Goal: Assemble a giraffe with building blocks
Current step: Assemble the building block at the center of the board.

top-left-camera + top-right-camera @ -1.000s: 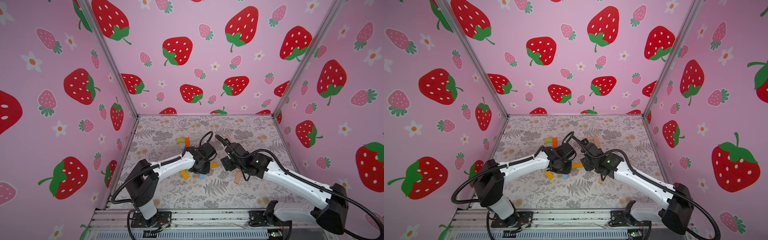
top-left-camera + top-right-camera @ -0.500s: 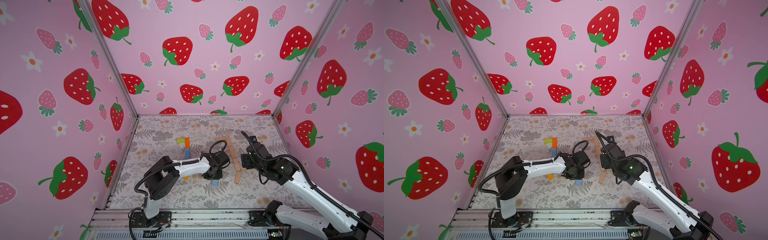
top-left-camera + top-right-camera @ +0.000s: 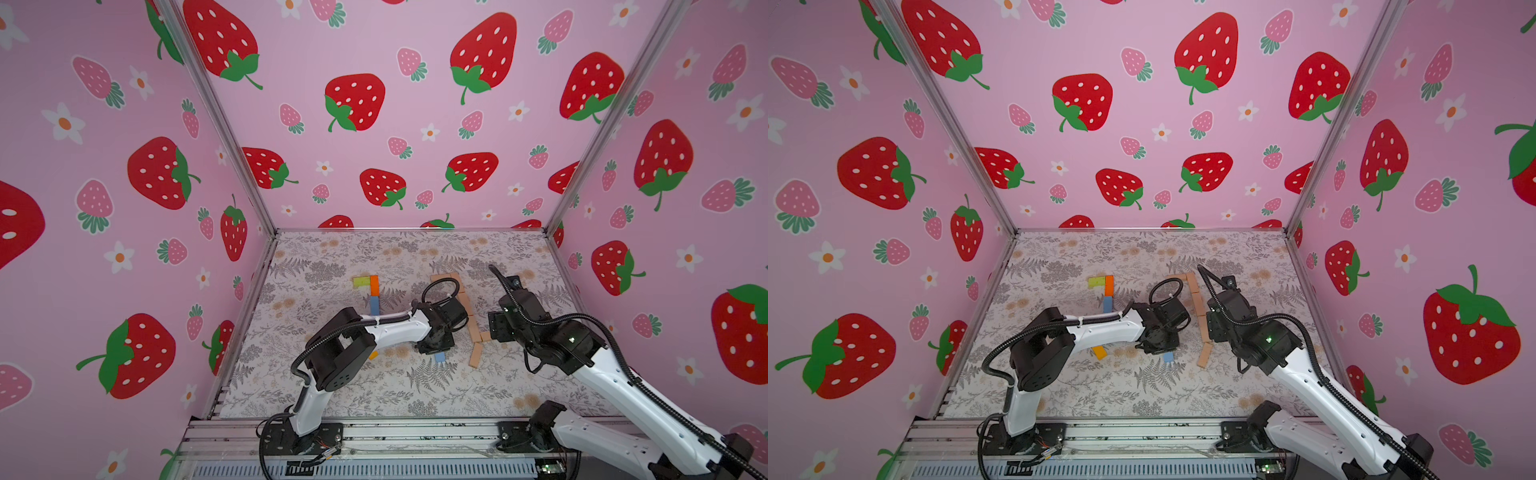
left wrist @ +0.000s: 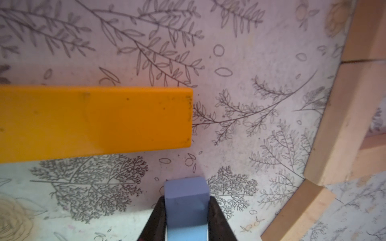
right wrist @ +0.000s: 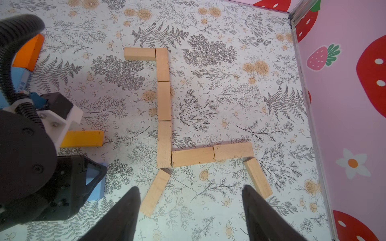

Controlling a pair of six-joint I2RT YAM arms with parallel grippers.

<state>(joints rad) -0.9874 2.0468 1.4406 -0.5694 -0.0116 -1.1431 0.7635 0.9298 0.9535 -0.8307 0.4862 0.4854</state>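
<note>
Left wrist view: my left claw [image 4: 186,208] is pinching a blue block [image 4: 186,194] down close to the table [image 4: 261,52], beside a flat yellow block [image 4: 94,121]. My right claw [image 5: 191,188] is spread wide with nothing in it, over the tan blocks [image 5: 164,100], which lie touching end to end. In both top views an orange block [image 3: 374,285] [image 3: 1109,285] lies farther back.

I work inside a staged robot test booth, not a home: pink strawberry-print walls [image 3: 415,50] on bare metal posts [image 3: 220,124], a fern-patterned worktop [image 3: 415,395], my left arm [image 3: 395,330] and right arm [image 3: 623,399] bolted to a slotted rail [image 3: 415,434] along its near edge.
</note>
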